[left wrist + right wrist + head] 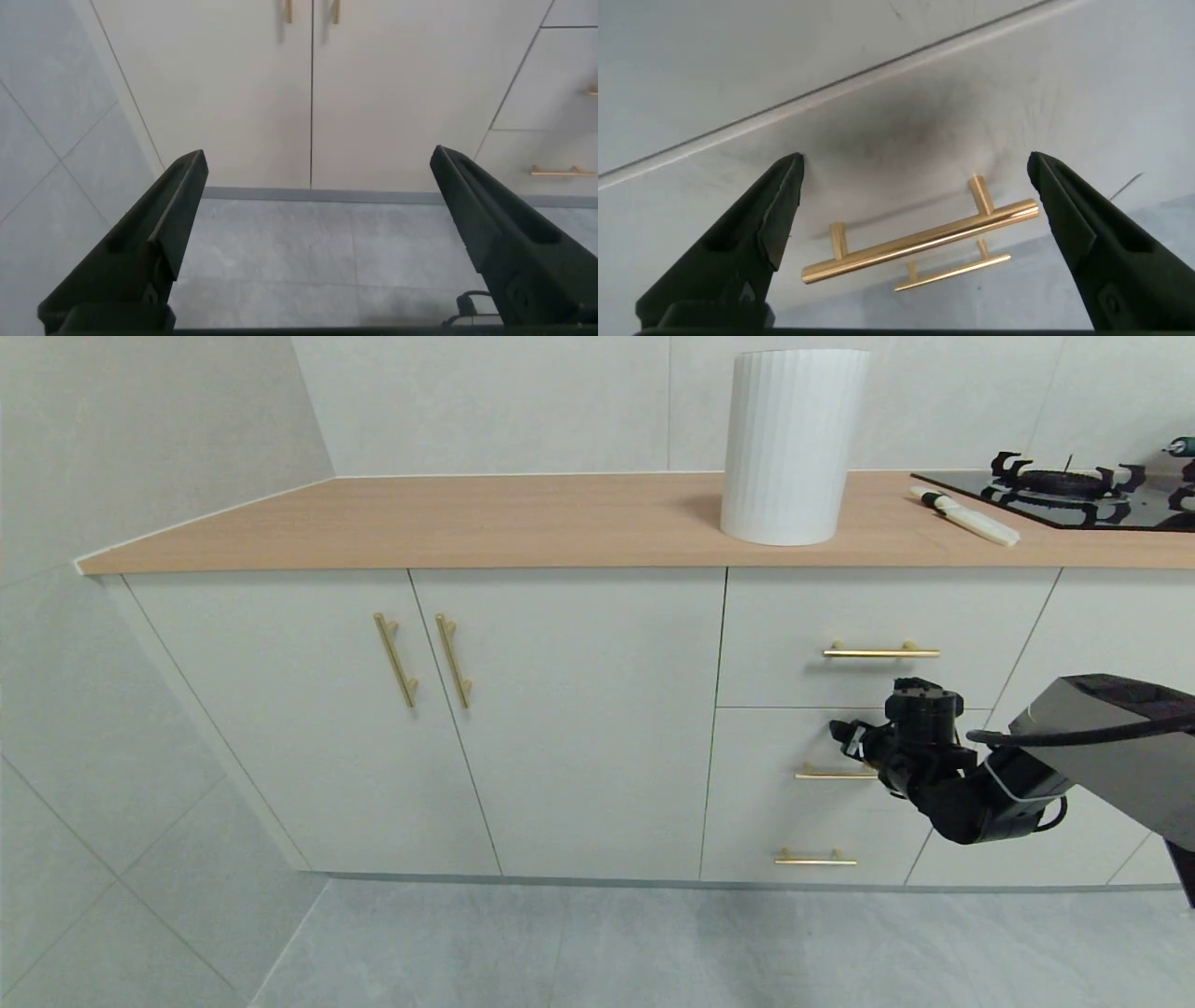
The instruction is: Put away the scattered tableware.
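Observation:
A pale utensil with a dark end (964, 516) lies on the wooden countertop (467, 523) next to the stove. A tall white ribbed container (792, 446) stands on the counter to its left. My right gripper (850, 737) is open in front of the drawer stack, just above the middle drawer's brass handle (834, 773). In the right wrist view the right gripper (915, 173) faces that handle (920, 241) without touching it, and nothing is between its fingers. The left gripper (318, 159) is open over the floor, empty, facing the cabinet doors.
A black gas stove (1064, 490) sits at the counter's far right. The top drawer handle (881, 652) and bottom drawer handle (815, 861) are shut flush. Two cabinet doors with brass handles (422, 658) stand to the left. Grey tiled floor (560, 943) lies below.

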Available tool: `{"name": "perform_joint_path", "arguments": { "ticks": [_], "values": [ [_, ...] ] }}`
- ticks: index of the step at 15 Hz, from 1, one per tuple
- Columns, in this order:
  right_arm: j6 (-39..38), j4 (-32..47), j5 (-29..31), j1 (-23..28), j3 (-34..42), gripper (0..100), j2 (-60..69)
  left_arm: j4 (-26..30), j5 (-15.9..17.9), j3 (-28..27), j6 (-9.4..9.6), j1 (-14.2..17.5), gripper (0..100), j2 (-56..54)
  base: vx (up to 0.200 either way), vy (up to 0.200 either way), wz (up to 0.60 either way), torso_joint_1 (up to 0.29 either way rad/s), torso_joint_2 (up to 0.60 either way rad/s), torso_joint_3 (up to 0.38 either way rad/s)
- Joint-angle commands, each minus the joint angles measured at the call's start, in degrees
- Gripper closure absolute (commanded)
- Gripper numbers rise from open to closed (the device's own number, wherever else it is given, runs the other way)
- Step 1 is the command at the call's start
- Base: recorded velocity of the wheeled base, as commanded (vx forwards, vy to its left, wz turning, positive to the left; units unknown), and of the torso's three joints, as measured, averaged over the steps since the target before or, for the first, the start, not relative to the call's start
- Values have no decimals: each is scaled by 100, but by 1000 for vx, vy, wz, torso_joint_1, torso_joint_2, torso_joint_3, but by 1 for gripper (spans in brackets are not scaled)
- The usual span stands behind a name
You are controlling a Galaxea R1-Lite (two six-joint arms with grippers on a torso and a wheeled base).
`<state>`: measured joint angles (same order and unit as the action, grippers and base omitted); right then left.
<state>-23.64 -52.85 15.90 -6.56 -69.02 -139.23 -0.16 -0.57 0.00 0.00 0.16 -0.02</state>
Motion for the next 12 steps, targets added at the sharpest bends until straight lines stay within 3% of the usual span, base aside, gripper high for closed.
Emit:
{"name": "perform_joint_path", "arguments": {
  "ticks": [1, 5, 12],
  "values": [
    [-27, -50, 36, 58, -67, 0, -78, -2, -4, 0, 0, 2, 0, 2, 0, 0, 0, 0, 0, 0],
    [-27, -24, 54, 58, 214, 0, 247, -2, -4, 0, 0, 2, 0, 2, 0, 0, 0, 0, 0, 0],
    [413, -42, 36, -38, 3018, 0, 4000, -2, -4, 0, 0, 2, 0, 2, 0, 0, 0, 0, 0, 0]
  ]
}}
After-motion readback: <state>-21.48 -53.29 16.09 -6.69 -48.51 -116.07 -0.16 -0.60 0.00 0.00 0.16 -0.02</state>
